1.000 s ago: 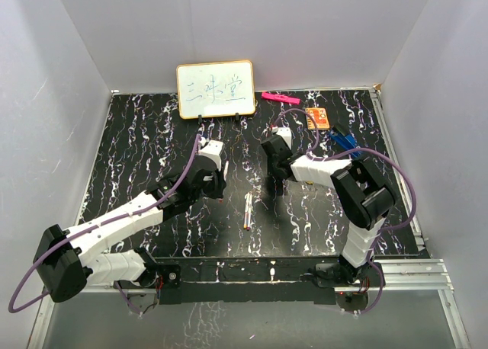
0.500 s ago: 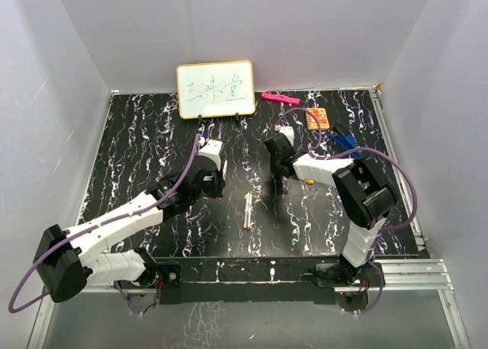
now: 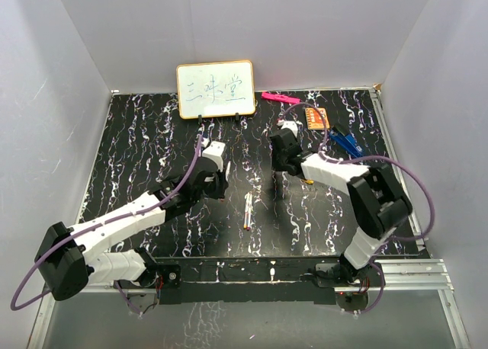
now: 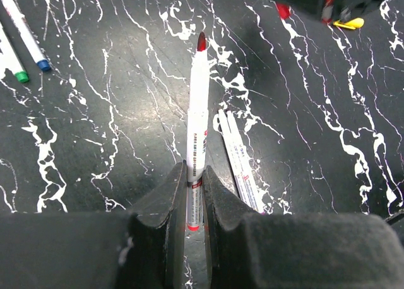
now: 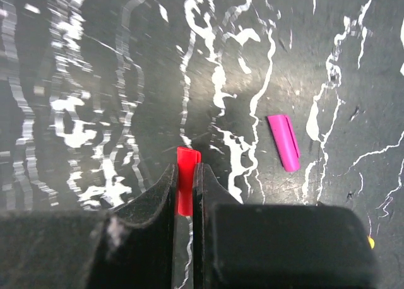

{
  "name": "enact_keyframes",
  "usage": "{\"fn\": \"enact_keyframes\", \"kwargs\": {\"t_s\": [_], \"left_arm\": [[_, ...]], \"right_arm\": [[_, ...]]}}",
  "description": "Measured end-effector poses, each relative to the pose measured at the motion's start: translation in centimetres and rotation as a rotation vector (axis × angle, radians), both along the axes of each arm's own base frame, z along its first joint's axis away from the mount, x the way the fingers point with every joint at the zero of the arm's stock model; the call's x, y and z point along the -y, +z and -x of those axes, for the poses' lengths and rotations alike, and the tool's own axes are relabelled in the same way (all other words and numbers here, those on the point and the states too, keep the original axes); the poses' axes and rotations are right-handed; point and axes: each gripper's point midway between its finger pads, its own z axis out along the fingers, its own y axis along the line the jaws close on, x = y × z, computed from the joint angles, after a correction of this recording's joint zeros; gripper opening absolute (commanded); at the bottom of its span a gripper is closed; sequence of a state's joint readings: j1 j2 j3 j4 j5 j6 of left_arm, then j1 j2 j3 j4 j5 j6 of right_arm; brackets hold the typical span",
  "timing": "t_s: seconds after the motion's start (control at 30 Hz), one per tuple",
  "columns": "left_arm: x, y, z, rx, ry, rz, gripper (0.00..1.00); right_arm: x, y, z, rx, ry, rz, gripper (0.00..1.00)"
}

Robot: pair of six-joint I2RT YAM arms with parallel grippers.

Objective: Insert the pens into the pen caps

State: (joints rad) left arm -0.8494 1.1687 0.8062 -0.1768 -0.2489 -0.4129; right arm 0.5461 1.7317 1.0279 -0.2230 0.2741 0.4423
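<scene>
My left gripper (image 4: 194,194) is shut on a white pen with a red tip (image 4: 197,112), which points away from it over the table. Two more white pens (image 4: 238,159) lie side by side just to its right; they also show in the top view (image 3: 248,210). Pens with a blue tip (image 4: 25,33) and a green tip (image 4: 12,63) lie at the upper left. My right gripper (image 5: 184,188) is shut on a red cap (image 5: 187,172), held just above the table. A purple cap (image 5: 283,142) lies to its right. A yellow cap (image 4: 349,23) lies by the right gripper.
A small whiteboard (image 3: 216,88) stands at the back. A pink marker-like bar (image 3: 280,97), an orange card (image 3: 317,118) and a blue clip (image 3: 347,143) lie at the back right. White walls enclose the black marbled table (image 3: 137,158).
My right gripper has closed on the red cap and risen slightly. My left arm and its pen have barely moved.
</scene>
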Motion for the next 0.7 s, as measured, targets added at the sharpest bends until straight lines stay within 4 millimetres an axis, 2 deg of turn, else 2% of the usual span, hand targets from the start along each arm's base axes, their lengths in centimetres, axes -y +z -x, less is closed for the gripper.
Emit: {"fn": "enact_keyframes", "kwargs": {"t_s": [0.07,0.23,0.33,0.4,0.53,0.7], "left_arm": [[0.3,-0.4,0.1,0.003,-0.014,0.012,0.00],[1.1,-1.4,0.5,0.009,-0.065,0.051,0.00],[2.2,-0.8,0.6,0.026,-0.107,0.101,0.00],[3.3,0.1,0.5,0.043,-0.141,0.149,0.00],[5.5,1.5,0.7,0.069,-0.205,0.255,0.00],[7.6,2.3,0.9,0.064,-0.257,0.362,0.00]], "right_arm": [[-0.6,2.4,-0.3,0.059,0.018,-0.053,0.00],[-2.2,10.2,-0.7,0.283,0.071,-0.232,0.00],[-2.7,14.3,-0.3,0.403,0.098,-0.331,0.00],[-3.0,16.3,0.0,0.465,0.115,-0.388,0.00],[-3.6,18.8,1.1,0.561,0.153,-0.502,0.00],[-4.0,20.5,2.6,0.647,0.188,-0.634,0.00]]}}
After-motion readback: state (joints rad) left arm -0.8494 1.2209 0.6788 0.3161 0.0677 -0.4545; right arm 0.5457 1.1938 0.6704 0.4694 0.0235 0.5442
